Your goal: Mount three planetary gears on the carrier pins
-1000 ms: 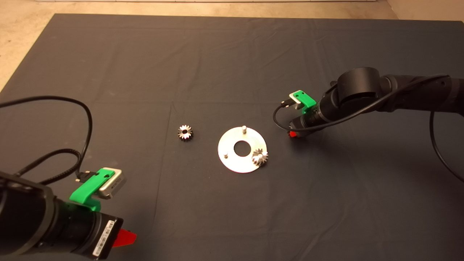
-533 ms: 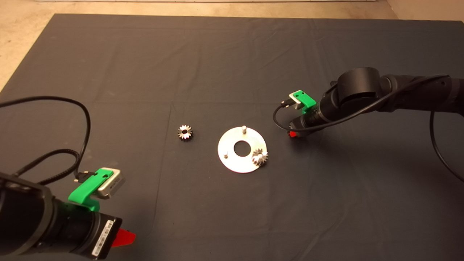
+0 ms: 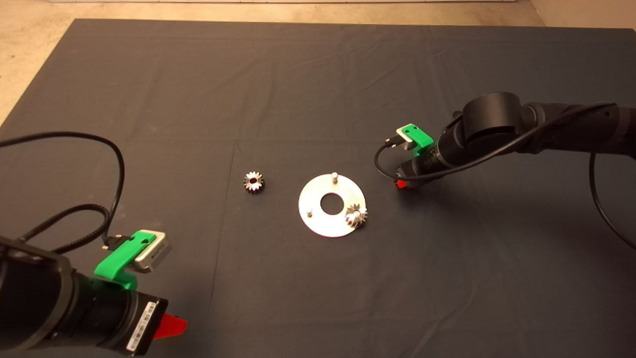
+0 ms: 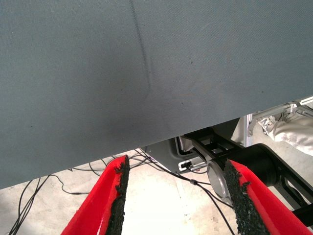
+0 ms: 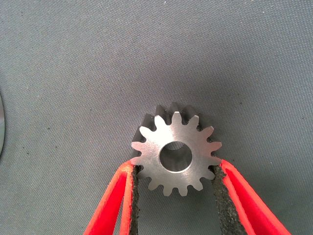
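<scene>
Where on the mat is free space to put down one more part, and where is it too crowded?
Free: the mat beyond the disc, and the near strip between the parked left hand and the mat's right edge. Crowded: from the loose gear across the disc to the right hand, which grips a gear.

Nothing readable here: the only printed thing is a small white sticker [image 3: 142, 325] on the arm just behind the left gripper [image 3: 171, 326], its print too fine to make out. No brands, numbers or signs show elsewhere.
</scene>
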`<control>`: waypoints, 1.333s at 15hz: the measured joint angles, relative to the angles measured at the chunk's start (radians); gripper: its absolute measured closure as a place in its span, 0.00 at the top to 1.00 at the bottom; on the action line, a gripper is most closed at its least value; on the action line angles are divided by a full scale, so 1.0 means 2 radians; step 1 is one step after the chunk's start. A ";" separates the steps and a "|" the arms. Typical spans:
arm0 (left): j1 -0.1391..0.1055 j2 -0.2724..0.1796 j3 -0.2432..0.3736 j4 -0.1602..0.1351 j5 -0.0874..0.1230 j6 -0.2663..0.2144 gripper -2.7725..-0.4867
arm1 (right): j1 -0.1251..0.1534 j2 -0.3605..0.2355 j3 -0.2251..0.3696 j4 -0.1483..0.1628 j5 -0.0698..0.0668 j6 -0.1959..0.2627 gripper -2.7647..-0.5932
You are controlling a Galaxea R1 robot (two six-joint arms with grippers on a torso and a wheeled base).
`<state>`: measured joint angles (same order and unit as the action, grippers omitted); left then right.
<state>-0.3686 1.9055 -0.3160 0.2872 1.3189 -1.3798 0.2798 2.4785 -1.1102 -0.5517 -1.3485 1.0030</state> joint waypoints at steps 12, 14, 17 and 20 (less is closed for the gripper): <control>0.000 0.000 0.000 0.000 -0.001 0.000 0.36 | 0.009 0.002 0.013 0.000 -0.006 0.001 0.11; 0.000 0.000 0.000 0.000 -0.002 0.000 0.36 | 0.033 0.009 0.021 0.000 -0.007 0.005 0.11; 0.000 0.000 0.000 0.000 -0.002 0.000 0.36 | 0.045 0.031 0.036 0.002 -0.006 0.006 0.10; 0.000 0.000 0.000 0.000 -0.002 0.000 0.36 | 0.046 0.064 0.039 0.006 -0.007 0.006 0.10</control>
<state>-0.3689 1.9060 -0.3160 0.2876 1.3157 -1.3798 0.3721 2.6063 -1.0313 -0.5398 -1.3632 1.0151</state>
